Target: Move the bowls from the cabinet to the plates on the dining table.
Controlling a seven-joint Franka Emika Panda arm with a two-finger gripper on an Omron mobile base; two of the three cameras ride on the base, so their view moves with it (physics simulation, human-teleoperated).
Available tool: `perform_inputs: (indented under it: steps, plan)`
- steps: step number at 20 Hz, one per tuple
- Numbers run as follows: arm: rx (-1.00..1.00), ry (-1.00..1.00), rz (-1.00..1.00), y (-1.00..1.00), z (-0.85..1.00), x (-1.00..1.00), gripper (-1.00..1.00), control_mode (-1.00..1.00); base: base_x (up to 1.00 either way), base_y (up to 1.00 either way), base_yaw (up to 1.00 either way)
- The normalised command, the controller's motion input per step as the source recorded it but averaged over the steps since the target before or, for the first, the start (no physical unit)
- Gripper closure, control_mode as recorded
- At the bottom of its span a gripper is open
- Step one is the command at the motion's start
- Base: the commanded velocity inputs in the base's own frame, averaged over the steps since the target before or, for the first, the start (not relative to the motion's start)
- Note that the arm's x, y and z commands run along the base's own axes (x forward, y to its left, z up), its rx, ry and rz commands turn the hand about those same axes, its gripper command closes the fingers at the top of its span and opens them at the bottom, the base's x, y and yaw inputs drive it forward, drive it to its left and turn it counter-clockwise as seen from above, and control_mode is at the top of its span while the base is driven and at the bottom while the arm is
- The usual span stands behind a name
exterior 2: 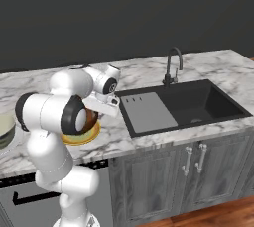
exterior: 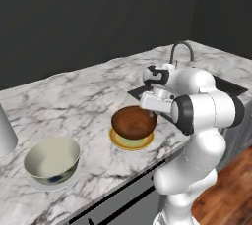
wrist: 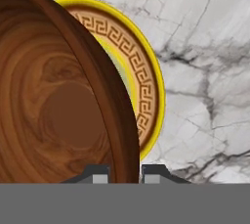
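Two bowls are over the marble surface point(exterior: 74, 96): the wooden bowl point(exterior: 133, 122) is held just over the yellow-rimmed plate point(exterior: 131, 143) near the front edge. The fingers point(wrist: 125, 174) pinch its rim. The cream bowl point(exterior: 52, 160) sits on the white plate point(exterior: 34, 183), toward the front left corner.

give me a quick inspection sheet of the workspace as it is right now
surface: white marble top with grey veins, over dark grey cupboard doors
job's things: wooden bowl over the yellow-rimmed plate, not resting on it; cream bowl sits on a pale plate further left
clutter: pale grey cylinder at the left edge
grippers: gripper shut on the wooden bowl's rim, one finger on each side of the wall
cables: nothing seen
surroundings: black sink with a dark curved tap, dark wall behind, wooden floor
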Motion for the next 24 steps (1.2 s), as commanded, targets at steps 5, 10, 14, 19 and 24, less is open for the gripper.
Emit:
perform_inputs:
  steps: [5,10,14,19,24]
  plan:
    - [0.01,-0.04,0.00,0.08,-0.24,0.03,1.00,-1.00,0.00,0.00,0.00]
    - [0.02,-0.03,0.00,0.12,-0.25,0.11,1.00,-1.00,0.00,0.00,0.00]
    - [0.02,-0.03,0.00,0.13,-0.32,0.24,1.00,-1.00,0.00,0.00,0.00]
    - [0.00,0.00,0.00,0.05,-0.17,0.12,1.00,-1.00,0.00,0.00,0.00]
    - [0.01,0.00,0.01,0.01,0.29,0.00,-1.00,-1.00,0.00,0.00,0.00]
